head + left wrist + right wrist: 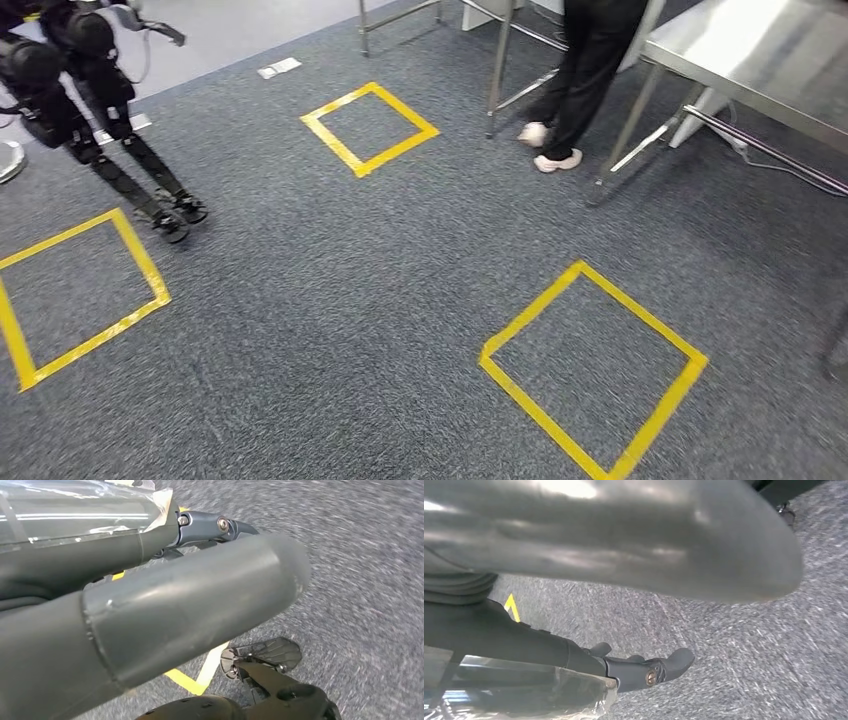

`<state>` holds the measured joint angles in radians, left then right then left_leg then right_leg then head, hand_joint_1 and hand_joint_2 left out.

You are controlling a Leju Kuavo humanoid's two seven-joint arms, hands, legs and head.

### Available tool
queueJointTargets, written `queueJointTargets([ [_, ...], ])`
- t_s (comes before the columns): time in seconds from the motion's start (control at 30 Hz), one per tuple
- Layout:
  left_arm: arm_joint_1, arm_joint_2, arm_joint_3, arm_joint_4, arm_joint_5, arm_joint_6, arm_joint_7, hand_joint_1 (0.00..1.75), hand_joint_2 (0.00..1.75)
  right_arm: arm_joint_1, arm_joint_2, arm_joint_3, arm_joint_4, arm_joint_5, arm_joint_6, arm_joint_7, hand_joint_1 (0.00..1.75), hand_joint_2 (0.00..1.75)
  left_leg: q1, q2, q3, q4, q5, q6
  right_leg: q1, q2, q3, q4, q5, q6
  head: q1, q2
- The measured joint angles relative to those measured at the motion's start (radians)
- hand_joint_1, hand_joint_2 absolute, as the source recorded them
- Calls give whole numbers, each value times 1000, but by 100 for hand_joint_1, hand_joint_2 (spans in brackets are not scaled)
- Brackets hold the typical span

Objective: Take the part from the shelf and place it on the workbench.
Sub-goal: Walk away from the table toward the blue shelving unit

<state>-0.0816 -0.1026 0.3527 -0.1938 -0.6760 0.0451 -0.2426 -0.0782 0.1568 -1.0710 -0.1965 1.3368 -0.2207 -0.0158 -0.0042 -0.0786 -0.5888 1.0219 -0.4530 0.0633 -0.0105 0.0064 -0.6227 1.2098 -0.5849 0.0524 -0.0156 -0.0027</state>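
The steel workbench (760, 50) stands at the upper right of the head view, on thin metal legs. My left hand (190, 595) hangs over the grey carpet with its thick thumb and dark fingers (220, 526) stretched out straight and apart. Carpet and yellow tape show through the gap, with nothing held between. My right hand (624, 535) hangs the same way, and bare carpet shows between its thumb and fingers (659, 667). A clear plastic film (75, 510) lies along the left fingers, and a similar film (524, 690) along the right ones.
Three yellow tape squares mark the carpet: one far ahead (370, 125), one near right (590, 365), one at left (80, 295). A person's dark-trousered legs (580, 70) stand by the table frames (500, 60). Another dark robot's legs (110, 130) stand at the upper left.
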Motion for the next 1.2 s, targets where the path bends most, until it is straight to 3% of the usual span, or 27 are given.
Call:
queueJointTargets([
  [0.03, 0, 0, 0, 0, 0, 0, 0, 0, 0, 0, -1, 0, 0, 0, 0, 0, 0, 0, -1, -15, 1, 0, 0, -1, 0, 20, 25, -72, 36, 4, 1, 0],
  [0.1, 0, -1, 0, 0, 0, 0, 0, 0, 0, -1, -2, 1, 0, 1, 1, 0, 0, 0, -5, -40, 0, 2, -3, -6, 2, 52, 62, -176, 82, -5, 0, 0],
  [0.13, 1, -2, 0, 0, 0, 0, 0, 0, 0, -3, -3, 1, 0, 1, 1, 0, 0, 0, -5, -49, -2, 2, -4, -11, 4, 60, 69, -194, 89, -14, 0, 0],
  [0.2, 4, -1, 0, 0, 0, 0, 0, 0, 0, -6, -2, 2, 0, 2, 1, 1, 0, 0, -3, -59, -5, 3, -4, -21, 3, 43, 78, -200, 94, -30, -1, 0],
  [0.27, 7, 0, 0, 0, 0, 0, 0, 0, 0, -7, 0, 3, 0, 2, 1, 2, 0, 0, -3, -16, -18, 32, -23, -31, -4, 22, 88, -210, 98, -47, -2, 0],
  [0.33, 6, 0, 0, 0, -1, 0, 0, 0, 0, -4, 0, 4, 0, 3, 3, 2, 0, 0, 2, 45, -64, 129, -78, -44, -5, -5, 98, -216, 96, -62, -5, 0],
  [0.4, 5, -1, 0, 0, -2, 0, 0, 0, 0, -2, 0, 4, 0, 3, 6, 3, 0, 0, 14, 62, -128, 246, -127, -56, -3, -33, 101, -215, 91, -68, -6, 0],
  [0.43, 5, -2, 0, 0, -3, 0, 0, 0, 0, -2, -1, 4, 0, 3, 6, 3, 0, 0, 20, 66, -145, 272, -128, -62, -3, -46, 102, -215, 89, -68, -6, 0],
  [0.47, 7, -2, 0, 0, -3, 0, 1, 0, 0, -2, -1, 4, 0, 3, 7, 3, 0, 0, 27, 71, -142, 260, -111, -67, -3, -59, 104, -215, 86, -66, -6, 0],
  [0.5, 7, -1, 0, 0, -3, 0, 2, 0, 0, -2, 0, 5, 0, 3, 7, 4, 0, 0, 33, 81, -118, 212, -80, -72, -4, -71, 107, -215, 82, -63, -6, 0],
  [0.57, 6, -3, 0, 0, -4, 0, 5, 0, 0, -3, 0, 5, 0, 4, 11, 5, 0, 0, 38, 125, -46, 82, -24, -77, -1, -91, 115, -214, 72, -50, -7, 0],
  [0.63, 2, -6, 0, 0, -4, 1, 6, 0, 0, -4, -1, 5, 0, 4, 17, 6, 0, 0, 33, 147, -11, 19, -10, -68, 5, -109, 121, -214, 62, -35, -3, 0],
  [0.7, -1, -6, 0, 0, -5, 1, 8, 0, 0, -8, 0, 6, 0, 6, 21, 8, 0, 0, 21, 126, -10, 13, -13, -50, 8, -128, 131, -218, 57, -19, 1, 0],
  [0.73, 0, -5, 0, 0, -5, 1, 9, 0, 0, -10, 1, 7, 0, 7, 22, 9, 0, 0, 19, 114, -7, 8, -10, -41, 5, -127, 136, -215, 53, -13, 1, 0],
  [0.77, 1, -5, 0, 0, -5, 1, 11, 0, 0, -12, 2, 8, 0, 9, 23, 11, 0, 0, 18, 103, -3, 2, -7, -31, 2, -112, 133, -201, 43, -9, 1, 0],
  [0.8, 1, -4, 0, 0, -5, 1, 13, 0, 0, -13, 3, 9, 0, 11, 24, 12, 0, 0, 19, 92, 0, -4, -2, -23, -1, -86, 117, -164, 24, -9, 2, 0],
  [0.87, -1, -4, 0, 0, -5, 1, 15, 0, 0, -10, 5, 12, 0, 13, 25, 14, 0, 0, 19, 68, 1, -8, 1, -12, -5, -31, 49, -34, -32, -16, 4, 0],
  [0.93, -2, -5, 0, 0, -5, 1, 17, 0, 0, -6, 6, 14, 0, 16, 26, 16, 0, 0, 16, 38, 1, -8, 0, -9, -5, -13, -16, 75, -61, -14, 4, 0],
  [0.97, -1, -5, 0, 0, -5, 2, 18, 0, 0, -4, 5, 15, 0, 19, 27, 16, 0, 0, 15, 22, 3, -8, 0, -9, -5, -10, -26, 78, -51, -7, 4, 0],
  [1.03, 1, -6, 0, 0, -5, 4, 19, 0, 0, -3, 4, 19, 0, 23, 31, 16, 0, 0, 14, -9, 6, -7, -2, -11, -6, 6, 6, -24, 12, 10, 5, 0],
  [1.07, 1, -6, 0, 0, -5, 5, 20, 0, 0, -3, 3, 21, 0, 25, 34, 16, 0, 0, 13, -23, 7, -6, -3, -14, -8, 28, 32, -96, 46, 14, 5, 0],
  [1.13, 2, -6, 0, 0, -5, 7, 21, 0, 0, -5, 2, 24, 0, 28, 38, 16, 0, 0, 10, -46, 6, -3, -7, -22, -9, 58, 66, -187, 86, 4, 5, 0],
  [1.2, 7, -7, 0, 0, -5, 7, 22, 0, 0, -8, 2, 27, 0, 29, 42, 16, 0, 0, 10, -62, 3, -4, -8, -34, -6, 52, 76, -201, 93, -18, 4, 0],
])
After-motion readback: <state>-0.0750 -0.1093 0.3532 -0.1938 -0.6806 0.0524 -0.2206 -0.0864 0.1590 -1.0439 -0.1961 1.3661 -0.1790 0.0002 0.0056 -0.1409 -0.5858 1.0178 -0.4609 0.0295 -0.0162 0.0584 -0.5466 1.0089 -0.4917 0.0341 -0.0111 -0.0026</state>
